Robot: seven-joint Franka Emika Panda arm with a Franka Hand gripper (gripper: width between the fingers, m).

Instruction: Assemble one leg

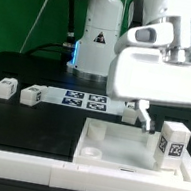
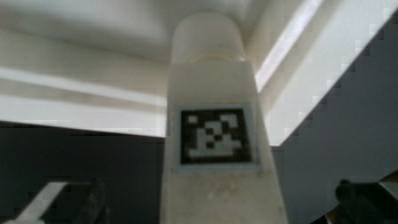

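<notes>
A white leg [image 1: 171,142] with a black-and-white marker on its face stands upright at the exterior view's right, on the near right corner of the large white tray-like piece [image 1: 115,148]. My gripper [image 1: 158,130] hangs over it, open, one dark finger [image 1: 144,120] beside the leg. In the wrist view the leg [image 2: 217,120] fills the middle between my two fingertips [image 2: 45,205]. Dark gaps show on both sides of it, so the jaws stand around it and do not touch. The gripper [image 2: 210,205] holds nothing.
Two more legs [image 1: 5,88] [image 1: 31,94] lie at the exterior view's left, and another [image 1: 131,114] sits behind my finger. The marker board [image 1: 82,101] lies flat behind the tray-like piece. The robot base [image 1: 94,32] is at the back.
</notes>
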